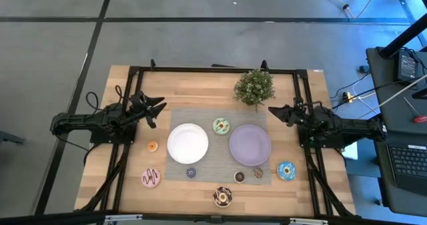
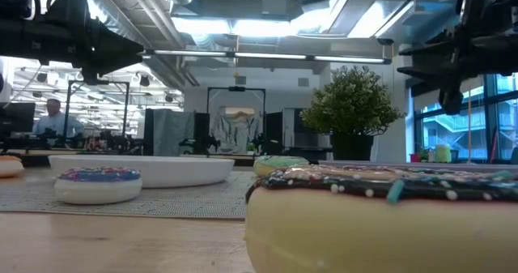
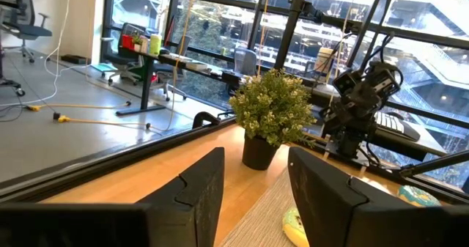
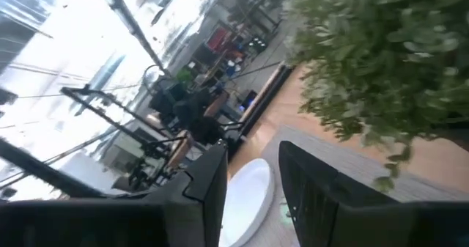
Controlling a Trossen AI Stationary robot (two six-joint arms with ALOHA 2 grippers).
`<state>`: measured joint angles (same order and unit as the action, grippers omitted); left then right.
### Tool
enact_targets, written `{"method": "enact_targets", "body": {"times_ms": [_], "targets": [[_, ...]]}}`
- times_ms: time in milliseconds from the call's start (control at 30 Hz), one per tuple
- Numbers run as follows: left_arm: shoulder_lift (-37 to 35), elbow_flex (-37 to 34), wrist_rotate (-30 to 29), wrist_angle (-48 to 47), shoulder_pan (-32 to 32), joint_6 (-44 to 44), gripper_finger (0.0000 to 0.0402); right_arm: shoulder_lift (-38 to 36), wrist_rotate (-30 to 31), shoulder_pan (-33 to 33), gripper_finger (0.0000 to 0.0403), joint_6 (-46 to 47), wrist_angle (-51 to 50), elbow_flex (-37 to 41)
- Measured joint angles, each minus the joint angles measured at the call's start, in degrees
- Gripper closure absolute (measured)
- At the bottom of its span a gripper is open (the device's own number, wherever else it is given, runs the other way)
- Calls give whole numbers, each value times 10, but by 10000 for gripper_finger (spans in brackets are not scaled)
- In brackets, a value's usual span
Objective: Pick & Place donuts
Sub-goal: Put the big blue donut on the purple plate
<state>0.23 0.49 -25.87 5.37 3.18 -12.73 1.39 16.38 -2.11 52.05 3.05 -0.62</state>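
In the high view eight toy donuts lie flat on the table. The green-white donut (image 1: pixel 221 125) sits between the two plates. The orange mini (image 1: pixel 153 146) and the pink donut (image 1: pixel 151 177) lie to the left. The purple mini (image 1: pixel 191 173), dark brown mini (image 1: pixel 239 177) and speckled mini (image 1: pixel 257 173) lie on the mat's near edge. The chocolate-sprinkled donut (image 1: pixel 222 196) is nearest, and the blue donut (image 1: pixel 286 170) is to the right. My left gripper (image 1: pixel 159 113) hovers open left of the white plate. My right gripper (image 1: pixel 275 114) hovers open beside the plant.
A white plate (image 1: pixel 187 143) and a lilac plate (image 1: pixel 250 145) sit on a grey mat (image 1: pixel 212 159). A potted plant (image 1: pixel 254 87) stands at the mat's far edge, close to my right gripper. A black frame rims the table. A person sits far back in the room (image 2: pixel 52 119).
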Motion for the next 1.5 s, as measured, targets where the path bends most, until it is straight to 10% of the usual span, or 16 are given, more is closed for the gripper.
{"method": "enact_targets", "body": {"times_ms": [467, 833, 1233, 1500], "targets": [[0, 0, 0, 0, 0, 0, 253, 1, -13, 0, 91, -10, 57, 0], [0, 0, -2, 2, 0, -1, 251, 33, -40, 0, 80, -137, 98, -86], [0, 0, 42, 12, 0, -60, 235, 235, -82, 0, 81, -128, -269, -369], [0, 0, 10, 9, 0, -60, 210, 418, -161, 21, 81, 144, -701, -532]]}}
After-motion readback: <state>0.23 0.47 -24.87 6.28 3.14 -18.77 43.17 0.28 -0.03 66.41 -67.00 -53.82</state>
